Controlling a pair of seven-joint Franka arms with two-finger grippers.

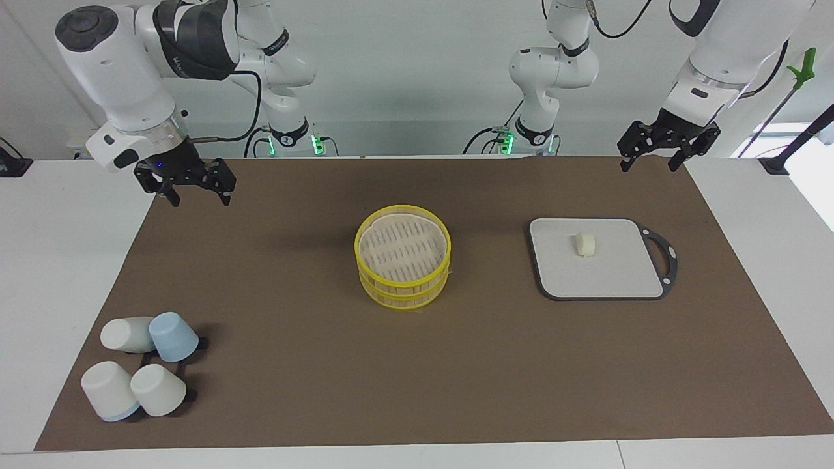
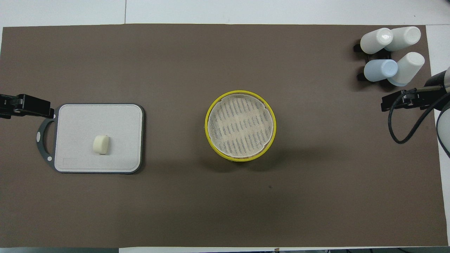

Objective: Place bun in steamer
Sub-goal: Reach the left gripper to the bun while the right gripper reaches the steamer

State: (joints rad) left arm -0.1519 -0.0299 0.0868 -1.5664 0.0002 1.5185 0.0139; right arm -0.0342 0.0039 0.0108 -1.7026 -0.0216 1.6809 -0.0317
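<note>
Cream bun [image 1: 584, 245] sits on the board [image 1: 619, 273], 9 o'clock of the steamer [image 1: 403, 255]; my left gripper [image 1: 653, 157] and right gripper [image 1: 199, 191] hang spread, holding nothing.

The smooth cream-white stubby bun [image 1: 584, 245] looks matt. The yellow-rimmed round steamer basket [image 1: 403, 264] has pale slatted floors. A matt brown mat [image 1: 417, 365] covers the bench.

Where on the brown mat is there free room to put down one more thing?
The mat is bare between the steamer and the grey board, and between the steamer and the cups. It is crowded only at the cups. The bun takes little of the board.
</note>
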